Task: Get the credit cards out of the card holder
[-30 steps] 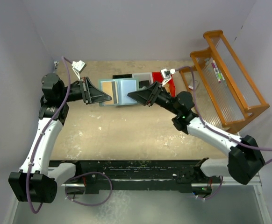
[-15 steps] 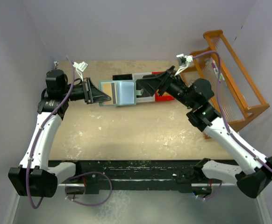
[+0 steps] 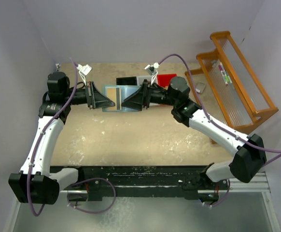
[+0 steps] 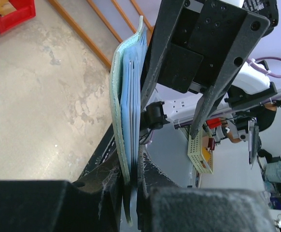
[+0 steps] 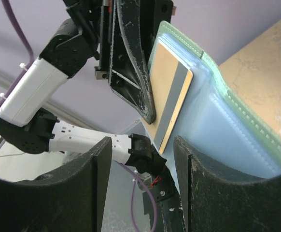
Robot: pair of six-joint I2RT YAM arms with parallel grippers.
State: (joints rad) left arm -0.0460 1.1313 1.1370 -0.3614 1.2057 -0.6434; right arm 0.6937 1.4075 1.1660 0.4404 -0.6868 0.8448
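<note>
3 bins, black (image 3: 126,79), white (image 3: 141,79) and red (image 3: 167,78), stood just behind the card holder (image 4: 126,111). The left jaws pinched it tight, edge-on above the bench (image 3: 131,140). A tan card (image 5: 165,92) showed in its slot. The right jaws stood wide apart at its other end, closed on nothing. An orange rack (image 3: 237,87) lined the right edge, and bare bench ran back to the arm bases.

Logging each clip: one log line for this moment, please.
left jaws: shut on wallet | right jaws: open, near wallet | tan card: in wallet

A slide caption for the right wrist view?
Left gripper holds the card holder; a tan card sits in its slot.
</note>
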